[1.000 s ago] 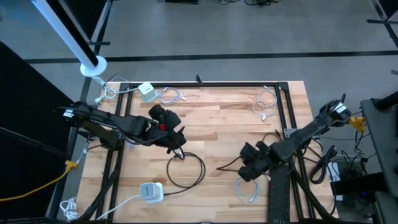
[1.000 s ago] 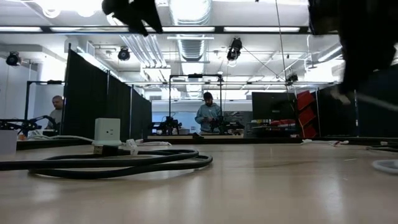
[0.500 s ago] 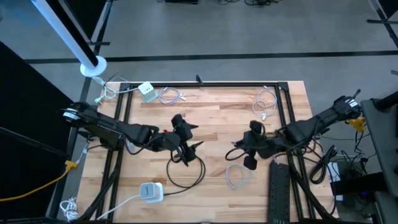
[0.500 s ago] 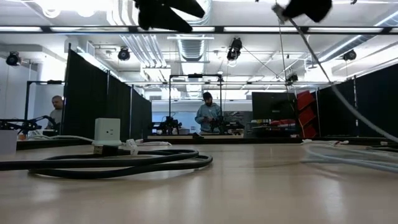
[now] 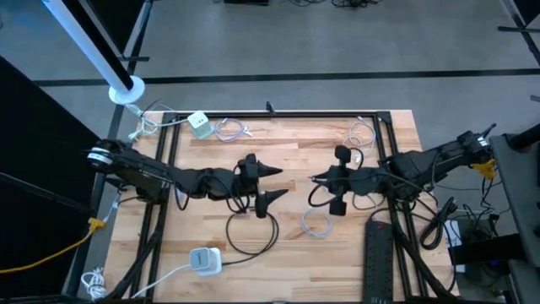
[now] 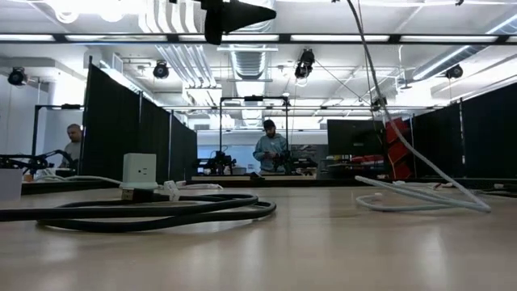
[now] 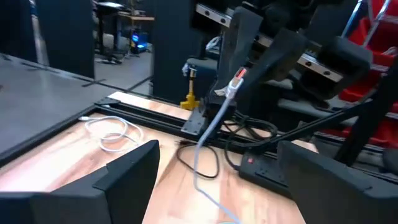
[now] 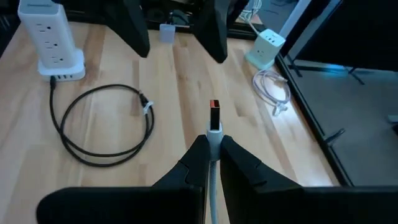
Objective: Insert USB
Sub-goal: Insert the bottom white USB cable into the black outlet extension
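- The right gripper point(image 8: 210, 163) has its fingers pressed onto the pale collar of the USB plug point(image 8: 214, 116), so the metal tip with its red tongue juts forward past the fingertips, free to enter a socket
- Pinching behind the tip looks deliberate: the plug stays aligned with the fingers and its end stays visible
- From the plug a pale cable point(image 5: 318, 223) hangs to a loose coil on the wooden table point(image 5: 295, 143), slack enough not to drag on the plug
- The left gripper point(image 5: 268, 183) has its fingers spread wide and holds nothing; it faces the right gripper across mid-table, the two near each other but apart
- In the left wrist view the plug point(image 7: 235, 79) sits between the spread fingers point(image 7: 127, 177) farther off, as if for a handover or steadying
- Likely sockets lie well apart from the plug: a white power tower point(image 8: 53, 42) at the end of the black cable loop point(image 8: 102, 124), and a pale cube charger point(image 8: 268, 45) near the far edge
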Robot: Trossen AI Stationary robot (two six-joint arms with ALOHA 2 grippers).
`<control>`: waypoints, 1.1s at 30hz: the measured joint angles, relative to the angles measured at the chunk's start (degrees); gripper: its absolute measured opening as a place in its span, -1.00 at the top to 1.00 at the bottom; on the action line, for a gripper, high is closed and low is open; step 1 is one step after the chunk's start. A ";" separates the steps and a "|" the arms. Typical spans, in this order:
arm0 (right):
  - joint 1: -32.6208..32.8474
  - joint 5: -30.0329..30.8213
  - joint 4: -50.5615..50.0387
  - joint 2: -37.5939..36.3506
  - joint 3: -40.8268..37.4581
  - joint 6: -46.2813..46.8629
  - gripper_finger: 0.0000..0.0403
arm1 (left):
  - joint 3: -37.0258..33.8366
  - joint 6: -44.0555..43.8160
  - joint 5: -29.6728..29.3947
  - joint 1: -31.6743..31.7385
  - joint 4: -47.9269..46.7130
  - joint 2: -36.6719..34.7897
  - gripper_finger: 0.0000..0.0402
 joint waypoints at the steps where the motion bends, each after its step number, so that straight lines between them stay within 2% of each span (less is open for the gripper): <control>1: 0.01 -0.11 -0.02 -0.04 0.08 -0.20 0.94 | 0.00 -0.62 1.00 0.36 0.00 0.00 -0.56; 8: 0.01 -0.39 0.02 -0.72 0.19 3.04 0.94 | 0.01 -1.40 3.29 1.16 0.02 0.00 -0.56; 16: 0.01 -0.40 0.97 -0.72 0.14 1.52 0.94 | 0.48 5.21 3.27 1.47 0.08 0.00 -0.56; 20: 0.01 -0.37 4.18 -0.72 0.10 -3.34 0.94 | 1.29 5.61 3.27 1.81 0.91 0.00 -0.56; 25: 0.01 -0.39 9.75 -0.72 0.23 -13.70 0.94 | 3.26 2.84 3.27 2.83 1.51 0.18 -0.56; 30: -0.14 -0.36 11.13 -0.72 0.56 -22.79 0.94 | 5.57 -3.05 3.86 3.63 1.46 1.42 -0.56; 33: -0.14 -0.26 10.80 -0.72 0.58 -26.68 0.94 | 6.84 -10.16 4.19 3.92 1.36 1.70 -0.56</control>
